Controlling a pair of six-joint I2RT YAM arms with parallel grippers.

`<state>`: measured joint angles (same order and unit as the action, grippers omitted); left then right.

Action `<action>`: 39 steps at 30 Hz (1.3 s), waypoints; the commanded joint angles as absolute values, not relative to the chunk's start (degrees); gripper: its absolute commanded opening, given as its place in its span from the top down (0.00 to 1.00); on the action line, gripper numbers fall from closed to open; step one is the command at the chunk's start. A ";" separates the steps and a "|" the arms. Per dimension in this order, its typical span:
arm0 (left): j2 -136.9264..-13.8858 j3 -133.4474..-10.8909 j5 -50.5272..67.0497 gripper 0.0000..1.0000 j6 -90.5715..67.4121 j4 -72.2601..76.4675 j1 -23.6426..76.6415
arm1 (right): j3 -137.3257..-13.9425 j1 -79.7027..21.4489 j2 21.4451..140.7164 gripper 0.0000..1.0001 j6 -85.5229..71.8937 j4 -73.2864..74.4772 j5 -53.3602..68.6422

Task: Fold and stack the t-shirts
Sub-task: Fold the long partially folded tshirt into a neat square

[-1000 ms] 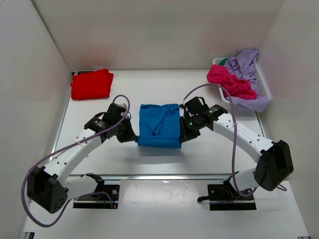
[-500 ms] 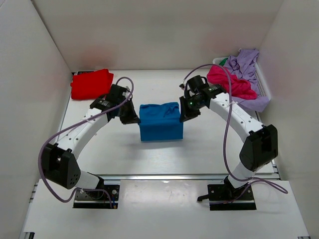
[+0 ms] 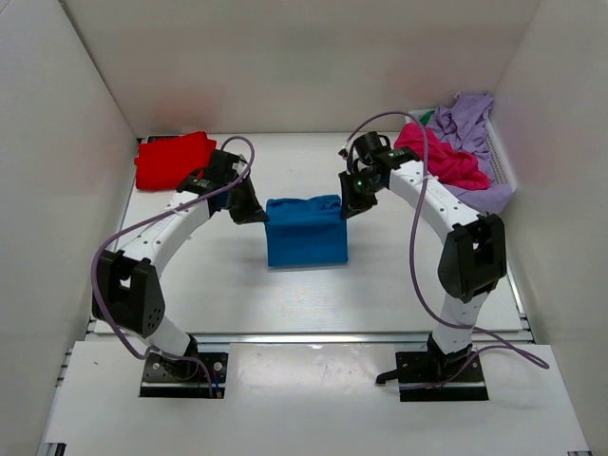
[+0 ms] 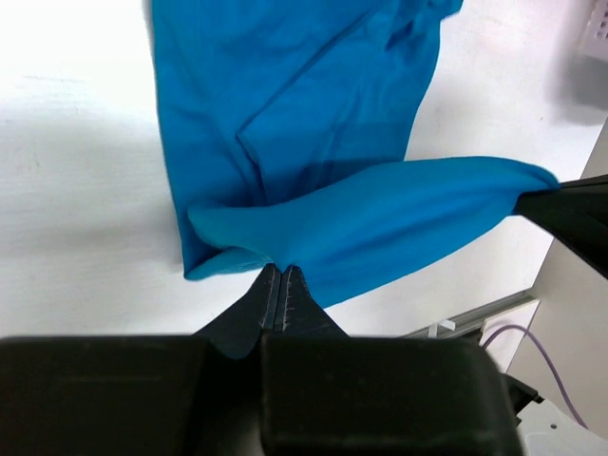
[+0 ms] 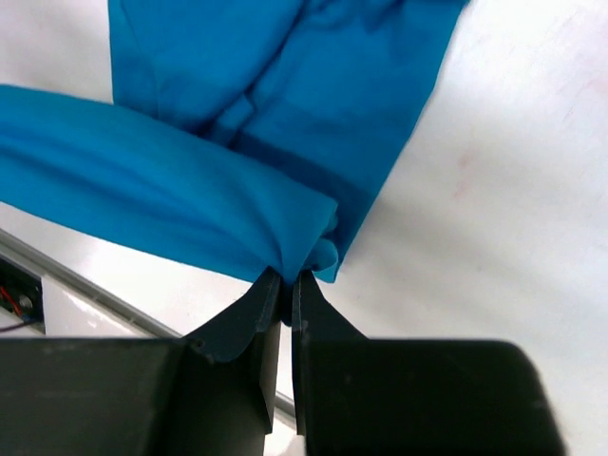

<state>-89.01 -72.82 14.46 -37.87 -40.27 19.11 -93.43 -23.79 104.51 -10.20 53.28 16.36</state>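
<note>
left gripper [image 3: 257, 217] pinching a corner of the blue shirt [image 3: 306, 239], jaws nearly closed on cloth, right gripper [image 3: 347, 207] clamping the opposite corner same way

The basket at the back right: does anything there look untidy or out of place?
Yes. The pink shirt and the lilac shirt lie crumpled in the basket, unfolded, and both hang over its rim. Nothing looks damaged.

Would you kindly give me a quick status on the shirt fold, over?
Left gripper, right gripper shut on blue t-shirt, edge lifted. Red t-shirt folded, far left. Nothing blocking.
</note>
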 commanded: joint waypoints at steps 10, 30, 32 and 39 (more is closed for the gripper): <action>-96.05 -77.87 14.76 1.00 -35.86 -35.16 14.68 | -106.96 -20.48 113.55 1.00 -6.16 52.13 14.07; -114.51 -89.47 15.65 0.95 -39.55 -28.48 12.04 | -122.44 -19.60 131.92 1.00 -7.29 43.69 15.21; -115.22 -88.69 15.56 0.93 -39.73 -26.99 11.78 | -122.09 -19.07 132.36 0.98 -7.56 41.50 15.55; -116.46 -83.07 19.24 0.66 -47.44 -12.17 8.97 | -113.40 -18.90 129.47 0.80 -9.49 26.13 15.38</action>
<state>-117.93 -85.58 17.28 -43.18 -21.87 10.92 -116.68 -19.94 132.64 -8.03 36.42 16.05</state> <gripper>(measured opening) 0.318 0.191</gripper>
